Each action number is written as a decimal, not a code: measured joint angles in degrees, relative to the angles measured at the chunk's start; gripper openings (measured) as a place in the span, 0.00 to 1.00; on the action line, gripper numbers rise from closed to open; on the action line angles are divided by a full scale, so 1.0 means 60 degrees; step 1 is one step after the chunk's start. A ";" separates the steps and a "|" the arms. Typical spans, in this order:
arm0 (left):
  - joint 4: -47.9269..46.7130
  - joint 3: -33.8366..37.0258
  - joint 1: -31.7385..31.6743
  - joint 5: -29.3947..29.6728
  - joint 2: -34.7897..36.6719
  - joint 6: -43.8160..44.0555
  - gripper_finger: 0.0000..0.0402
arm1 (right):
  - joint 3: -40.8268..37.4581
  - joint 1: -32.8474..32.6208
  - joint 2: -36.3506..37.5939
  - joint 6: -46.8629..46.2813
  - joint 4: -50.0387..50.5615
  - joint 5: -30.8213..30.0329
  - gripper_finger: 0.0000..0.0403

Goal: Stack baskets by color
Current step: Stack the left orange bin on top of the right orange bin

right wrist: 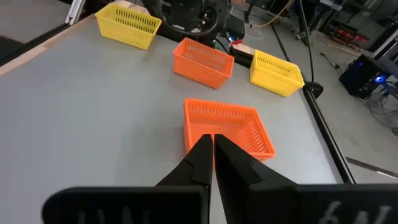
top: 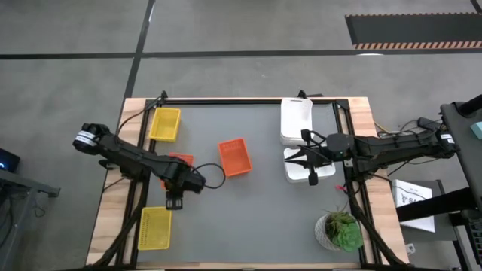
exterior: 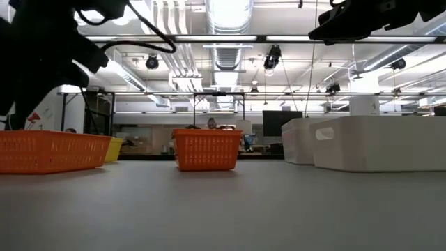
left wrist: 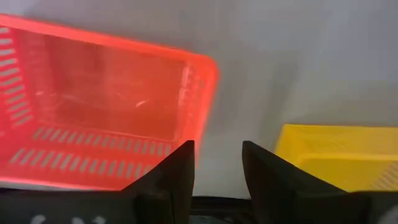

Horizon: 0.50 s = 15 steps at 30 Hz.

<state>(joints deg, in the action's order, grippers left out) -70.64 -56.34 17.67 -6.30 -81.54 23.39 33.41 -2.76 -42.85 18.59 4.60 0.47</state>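
- The left arm covers most of one orange basket (top: 181, 159).
- The right arm hides part of a white basket (top: 312, 167).

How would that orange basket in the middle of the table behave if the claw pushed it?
The orange basket looks like thin mesh plastic and empty, so probably light. Sitting flat and shallow, it would likely slide on the smooth table rather than tip. Its walls may flex slightly.
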 joint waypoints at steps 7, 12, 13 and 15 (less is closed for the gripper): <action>0.1252 0.1019 0.0030 0.0181 0.0007 0.0016 0.29 | 0.0000 0.0000 0.0007 -0.0022 0.0170 -0.0004 0.02; 0.2018 0.1573 0.0030 0.0691 0.0007 0.0035 0.25 | 0.0000 0.0000 0.0015 -0.0025 0.0200 -0.0004 0.02; 0.2087 0.1600 0.0026 0.0724 0.0007 0.0038 0.23 | 0.0000 0.0000 0.0015 -0.0025 0.0200 -0.0004 0.02; 0.2144 0.1607 0.0026 0.0749 0.0007 0.0140 0.17 | 0.0000 0.0000 0.0018 -0.0026 0.0204 -0.0004 0.02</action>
<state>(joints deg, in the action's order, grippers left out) -57.78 -46.70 17.82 -1.80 -81.49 24.23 33.41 -2.76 -42.74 18.44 5.82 0.45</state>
